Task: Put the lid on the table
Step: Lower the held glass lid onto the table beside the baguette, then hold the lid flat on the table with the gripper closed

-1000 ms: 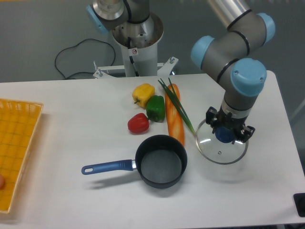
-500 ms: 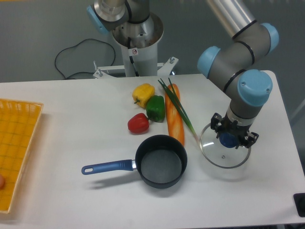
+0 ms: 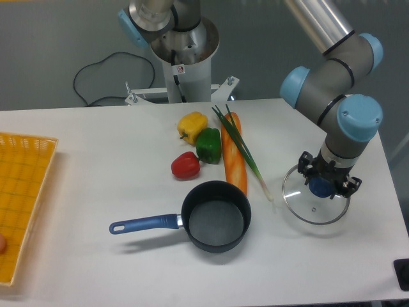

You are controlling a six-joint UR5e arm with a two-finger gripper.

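The round glass lid (image 3: pixel 316 203) with its thin metal rim hangs level at the right side of the white table (image 3: pixel 115 153), low over the surface. My gripper (image 3: pixel 324 186) points straight down and is shut on the lid's blue knob (image 3: pixel 320 188). The lid is well to the right of the dark saucepan (image 3: pixel 216 216), which stands uncovered with its blue handle (image 3: pixel 144 223) pointing left. Whether the lid's rim touches the table I cannot tell.
A long carrot (image 3: pixel 234 155) with a spring onion alongside (image 3: pixel 244 150) lies left of the lid. Yellow (image 3: pixel 192 125), green (image 3: pixel 208 144) and red (image 3: pixel 186 165) peppers sit beside it. A yellow-orange mesh tray (image 3: pixel 22 198) is at the far left. The table's right edge is close to the lid.
My gripper has carried the lid to the right, away from the carrot and towards the table's right edge, staying shut on the knob.
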